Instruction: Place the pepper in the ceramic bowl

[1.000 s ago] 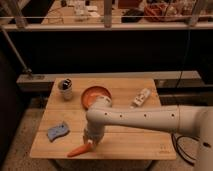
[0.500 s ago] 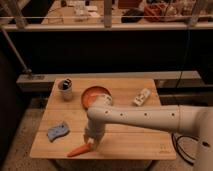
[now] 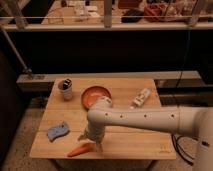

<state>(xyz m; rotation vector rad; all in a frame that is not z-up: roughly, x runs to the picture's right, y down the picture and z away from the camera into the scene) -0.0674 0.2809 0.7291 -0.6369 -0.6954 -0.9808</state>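
Note:
The pepper (image 3: 79, 150), slim and orange-red, lies flat on the wooden table (image 3: 130, 140) near its front edge, its point towards the left. My gripper (image 3: 93, 143) is down at the pepper's right, thicker end, at the tip of the white arm that reaches in from the right. The arm hides whether it touches the pepper. The ceramic bowl (image 3: 95, 95), round and orange-terracotta, sits behind the arm near the middle of the table's back half, partly covered by the arm's elbow.
A blue wavy sponge (image 3: 58, 131) lies at the front left. A small grey-white cup (image 3: 65, 89) with dark contents stands at the back left. A pale bottle (image 3: 140, 97) lies at the back right. A dark shelf and railing rise behind the table.
The gripper stays low at the pepper's thick end, and the pepper rests in nearly the same place on the table. The arm has barely shifted.

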